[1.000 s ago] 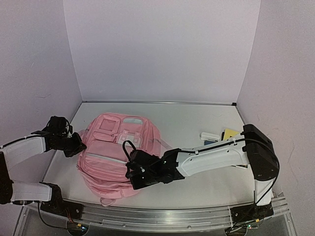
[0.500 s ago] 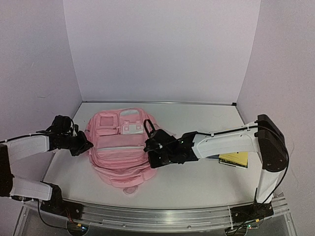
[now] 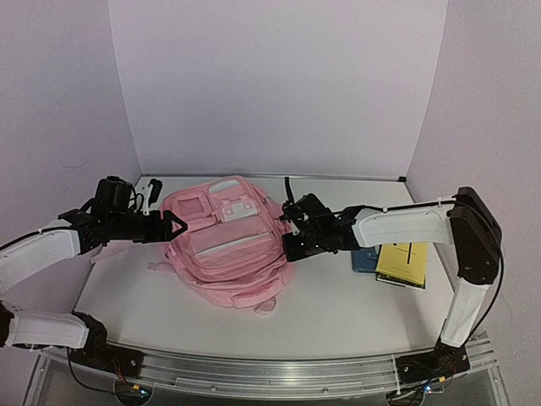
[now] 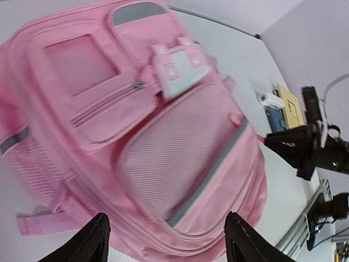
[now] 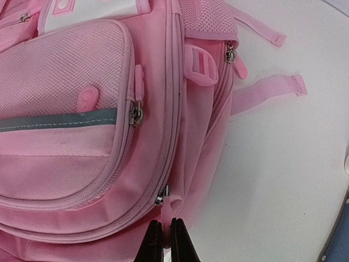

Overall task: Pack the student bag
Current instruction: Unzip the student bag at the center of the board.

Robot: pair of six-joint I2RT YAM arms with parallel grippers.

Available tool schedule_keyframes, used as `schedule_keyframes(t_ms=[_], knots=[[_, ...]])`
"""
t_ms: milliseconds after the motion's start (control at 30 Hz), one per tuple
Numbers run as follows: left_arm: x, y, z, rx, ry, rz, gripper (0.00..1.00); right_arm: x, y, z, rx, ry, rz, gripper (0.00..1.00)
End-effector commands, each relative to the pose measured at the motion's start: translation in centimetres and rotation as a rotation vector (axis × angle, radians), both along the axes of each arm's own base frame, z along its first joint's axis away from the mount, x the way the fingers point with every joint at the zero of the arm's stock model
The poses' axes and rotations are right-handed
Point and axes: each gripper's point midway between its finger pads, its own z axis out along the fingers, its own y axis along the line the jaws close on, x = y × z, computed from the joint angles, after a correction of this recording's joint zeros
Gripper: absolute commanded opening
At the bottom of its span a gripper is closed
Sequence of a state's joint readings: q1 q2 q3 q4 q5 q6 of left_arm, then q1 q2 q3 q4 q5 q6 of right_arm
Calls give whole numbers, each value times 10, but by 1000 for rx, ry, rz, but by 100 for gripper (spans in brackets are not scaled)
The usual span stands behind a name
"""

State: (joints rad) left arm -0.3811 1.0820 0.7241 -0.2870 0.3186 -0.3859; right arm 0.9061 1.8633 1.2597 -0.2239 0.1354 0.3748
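- Student bag [image 3: 228,254], pink with pale trim, lies flat on the white table [image 3: 338,313] with its front pockets up. It sits about mid-table, between the two grippers.
- Handling, as a judgement: it looks soft and slack, sagging at the edges, and is probably light and not yet filled. Fabric like this will bunch and slide rather than hold its shape, so one hand likely has to pin it while the other works a zip. Zip pulls, the side strap [image 5: 264,90] and seam edges are the sensible places to take hold. The broad pocket panels give nothing to pinch.
- Left gripper [image 3: 173,227] hovers at the bag's left side with its fingers spread wide. In the wrist view there is only the pink front below them, so it grasps nothing.
- Right gripper [image 5: 163,240] is at the bag's right edge with its fingers pressed together. They appear pinched on the pink zip pull tab [image 5: 166,210] of the long outer zip.
- Yellow notebook [image 3: 404,264] lies flat, well to the right of the bag and not yet packed.
- Blue item [image 3: 365,259] touches the notebook's left edge and is partly hidden by the right arm, so I cannot tell what it is.
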Motion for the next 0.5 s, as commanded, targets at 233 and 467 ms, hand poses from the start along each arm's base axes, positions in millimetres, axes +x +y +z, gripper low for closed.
schedule_keyframes(t_ms=[233, 467], knots=[[-18, -113, -7, 378, -208, -409, 76, 5, 6, 27, 100, -32, 37, 0], [-19, -140, -39, 588, -239, -496, 80, 4, 3, 25, 116, -29, 31, 0]])
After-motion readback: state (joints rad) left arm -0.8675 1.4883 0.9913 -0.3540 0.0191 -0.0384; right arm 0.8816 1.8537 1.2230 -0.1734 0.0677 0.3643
